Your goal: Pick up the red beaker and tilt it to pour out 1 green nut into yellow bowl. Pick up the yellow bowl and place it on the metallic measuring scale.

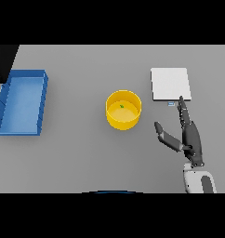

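The yellow bowl [123,110] stands upright in the middle of the table, with a small green nut [122,106] lying inside it. To its right at the back lies the metallic measuring scale [170,84], a flat pale square plate. My right hand [191,137] is open to the right of the bowl, fingers straight and reaching toward the scale's near edge, thumb spread toward the bowl. It touches neither. No red beaker shows in view. A dark shape at the upper left edge may be my left hand, partly in view.
A blue rectangular tray [21,102] sits at the left side of the table. The dark shape at the far left edge, over its back corner, may be my left hand.
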